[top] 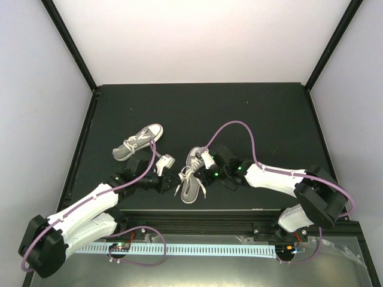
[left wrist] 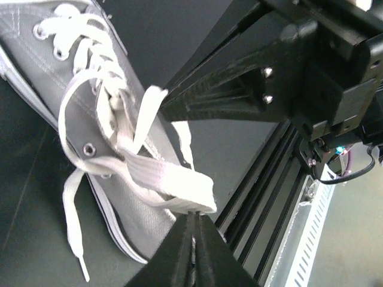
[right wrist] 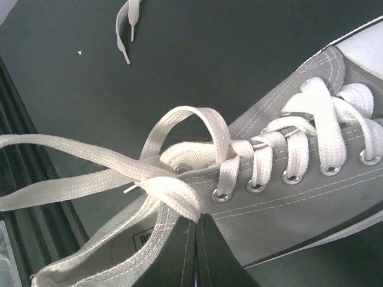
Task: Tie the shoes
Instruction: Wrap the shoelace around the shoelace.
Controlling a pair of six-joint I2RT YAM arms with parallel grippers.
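L claw [left wrist: 192, 220] pinched on white lace [left wrist: 177, 184] of grey shoe [left wrist: 37, 79].

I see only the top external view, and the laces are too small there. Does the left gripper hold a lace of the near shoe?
Observer: Yes, the left wrist view shows the left gripper shut on a white lace of that shoe.
Operator: And the right one?
Observer: The right gripper pinches a lace strand beside the top eyelets.
Operator: Any loop?
Observer: One loop arches over the shoe's opening.

Grey shoes [top: 139, 142], laces [right wrist: 173, 197] seemingly tied on the far one only.
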